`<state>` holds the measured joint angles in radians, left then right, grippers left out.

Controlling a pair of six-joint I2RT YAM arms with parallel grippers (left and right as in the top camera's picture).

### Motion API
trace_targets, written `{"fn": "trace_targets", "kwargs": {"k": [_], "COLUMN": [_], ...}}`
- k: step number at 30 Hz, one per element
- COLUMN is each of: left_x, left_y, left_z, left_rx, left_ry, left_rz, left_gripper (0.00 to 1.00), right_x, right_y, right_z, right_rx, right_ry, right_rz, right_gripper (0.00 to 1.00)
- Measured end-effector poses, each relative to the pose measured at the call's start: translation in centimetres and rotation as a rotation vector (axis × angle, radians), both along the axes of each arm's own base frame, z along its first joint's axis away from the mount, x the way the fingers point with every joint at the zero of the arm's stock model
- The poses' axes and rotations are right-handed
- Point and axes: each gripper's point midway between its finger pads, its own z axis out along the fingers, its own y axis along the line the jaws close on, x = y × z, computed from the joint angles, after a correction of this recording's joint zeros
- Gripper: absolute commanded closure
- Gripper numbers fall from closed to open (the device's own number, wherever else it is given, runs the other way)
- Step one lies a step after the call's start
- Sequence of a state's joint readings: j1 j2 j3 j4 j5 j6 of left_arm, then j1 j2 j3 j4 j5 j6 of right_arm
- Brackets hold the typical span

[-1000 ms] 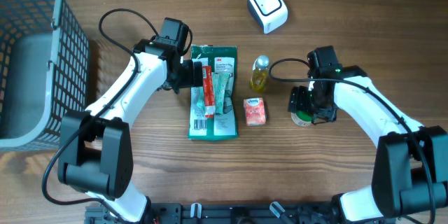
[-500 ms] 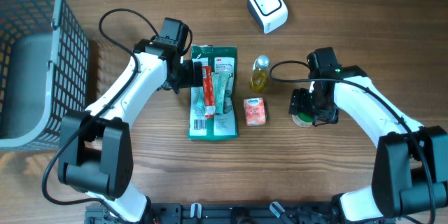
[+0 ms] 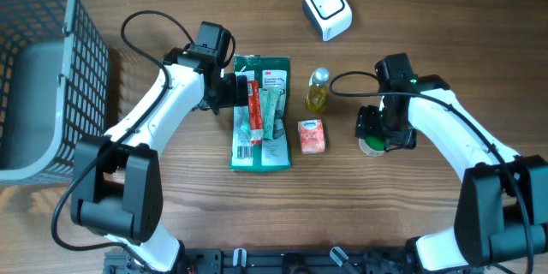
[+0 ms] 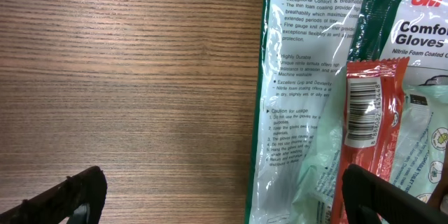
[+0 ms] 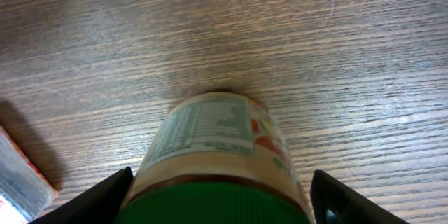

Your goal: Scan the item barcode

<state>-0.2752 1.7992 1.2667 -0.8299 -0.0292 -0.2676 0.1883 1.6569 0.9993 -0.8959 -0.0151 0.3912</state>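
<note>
Almost nothing has moved in the last second. The right gripper (image 5: 220, 206) keeps its fingers clamped on the jar (image 5: 210, 133), which seems unlifted on the worktop (image 3: 428, 34), so scanning has not begun. The left gripper (image 4: 224, 203) hovers with fingers wide apart beside the glove pack (image 4: 315, 77). The scanner (image 3: 327, 8) sits at the jar's 11 o'clock, with bare wood between them and the oil bottle (image 3: 318, 88) at 10 o'clock.

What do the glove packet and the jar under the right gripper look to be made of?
The glove packet looks like thin glossy plastic film: glare and wrinkles. The jar wears a matte printed label, so glass or plastic is unclear; its green lid looks like smooth plastic.
</note>
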Motion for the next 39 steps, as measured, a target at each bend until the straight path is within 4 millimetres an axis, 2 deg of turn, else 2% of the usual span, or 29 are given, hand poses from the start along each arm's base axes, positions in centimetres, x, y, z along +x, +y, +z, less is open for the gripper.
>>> {"fn": "trace_targets", "kwargs": {"k": [19, 22, 24, 39], "left_x": [0.00, 0.00, 0.00, 0.00], "left_y": [0.00, 0.00, 0.00, 0.00], "left_z": [0.00, 0.00, -0.01, 0.00], "left_rx": [0.000, 0.000, 0.000, 0.000], "left_ry": [0.000, 0.000, 0.000, 0.000], "left_rz": [0.000, 0.000, 0.000, 0.000], "left_gripper": [0.00, 0.00, 0.00, 0.00], "right_x": [0.18, 0.37, 0.30, -0.01], "right_y": [-0.07, -0.03, -0.04, -0.11], "right_z": [-0.31, -0.76, -0.93, -0.95], "right_rx": [-0.049, -0.049, -0.049, -0.051], "right_ry": [-0.009, -0.010, -0.009, 0.003], "right_rz": [0.011, 0.010, 0.006, -0.015], "right_gripper": [0.20, 0.22, 0.28, 0.22]}}
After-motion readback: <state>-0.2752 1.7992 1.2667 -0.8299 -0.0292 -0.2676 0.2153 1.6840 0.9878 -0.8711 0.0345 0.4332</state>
